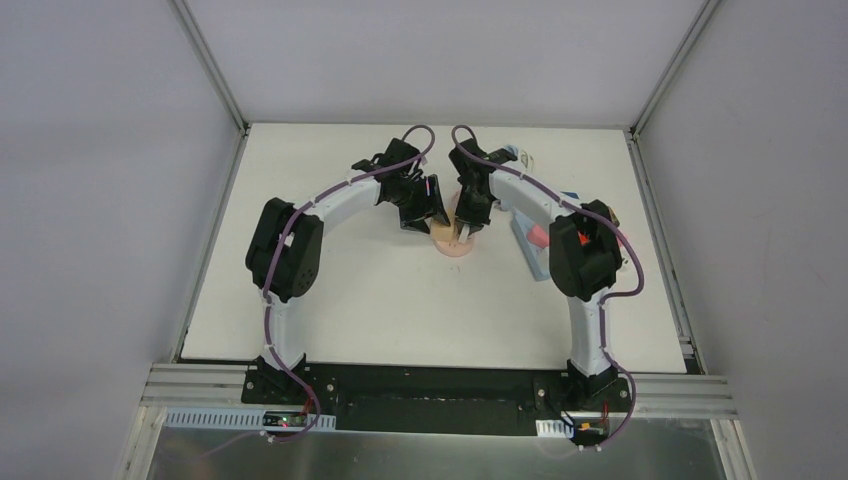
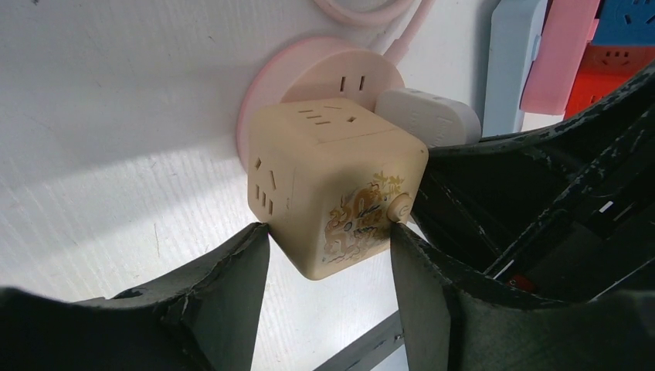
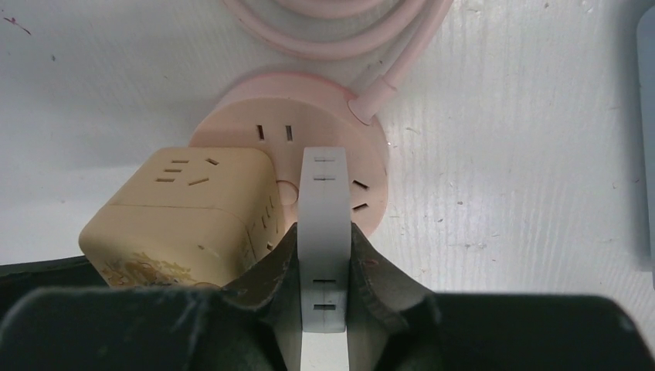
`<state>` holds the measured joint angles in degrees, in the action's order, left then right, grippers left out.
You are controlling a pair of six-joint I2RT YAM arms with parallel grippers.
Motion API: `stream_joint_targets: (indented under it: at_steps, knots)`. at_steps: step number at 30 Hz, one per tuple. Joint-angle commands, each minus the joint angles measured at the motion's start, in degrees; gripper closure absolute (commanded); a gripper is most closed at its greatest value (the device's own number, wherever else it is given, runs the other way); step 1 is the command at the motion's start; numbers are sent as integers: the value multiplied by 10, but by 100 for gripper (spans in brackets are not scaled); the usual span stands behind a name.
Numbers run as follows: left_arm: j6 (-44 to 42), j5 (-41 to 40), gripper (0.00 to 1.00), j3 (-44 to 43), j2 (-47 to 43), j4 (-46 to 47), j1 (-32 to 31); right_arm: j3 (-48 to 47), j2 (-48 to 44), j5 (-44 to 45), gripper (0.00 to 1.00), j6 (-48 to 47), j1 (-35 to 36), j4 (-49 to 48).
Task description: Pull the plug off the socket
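Observation:
A round pink socket (image 1: 456, 245) lies mid-table; it also shows in the left wrist view (image 2: 309, 66) and the right wrist view (image 3: 309, 104). A cream cube adapter (image 2: 332, 178) with a dragon print and a flat white plug (image 3: 323, 193) both stand plugged into it, side by side. My left gripper (image 2: 330, 230) has its fingers pressed on two opposite sides of the cube (image 3: 185, 209). My right gripper (image 3: 323, 239) is shut on the white plug (image 2: 429, 116), gripping its flat faces. In the top view both grippers, left (image 1: 428, 222) and right (image 1: 467, 225), meet over the socket.
The socket's pink cable (image 3: 402, 54) runs off its far side and coils behind it. Blue (image 2: 510, 62), pink (image 2: 560, 54) and red (image 2: 618, 62) power strips lie to the right, under my right arm (image 1: 540, 205). Grey walls enclose the table.

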<state>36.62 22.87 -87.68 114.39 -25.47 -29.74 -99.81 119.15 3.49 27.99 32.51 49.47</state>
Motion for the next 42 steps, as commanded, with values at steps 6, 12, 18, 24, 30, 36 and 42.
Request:
stream_joint_targets:
  at_steps: [6, 12, 18, 24, 30, 36, 42]
  knots:
    - [-22, -84, 45, 13, 43, -106, -17, 34, -108, -107, 100, 21, -9, -99]
    - [-19, -95, 45, 11, 52, -121, -17, 34, -134, -139, 100, 45, -29, -102]
    - [-22, -98, 45, -3, 59, -135, -17, 35, -138, -151, 100, 63, -38, -100]
    - [-39, -90, 43, -30, 47, -144, -15, 27, -140, -73, 100, 49, -39, -55]
    - [-65, -29, 28, -84, -1, -135, -10, 77, -223, -61, 100, 47, -54, -111]
    - [-71, -23, 18, -88, -83, -111, 8, 138, -286, -106, 100, 55, -62, -178]
    - [-39, -99, 18, 40, -220, -67, 78, 182, -290, -232, 100, 30, -46, -255]
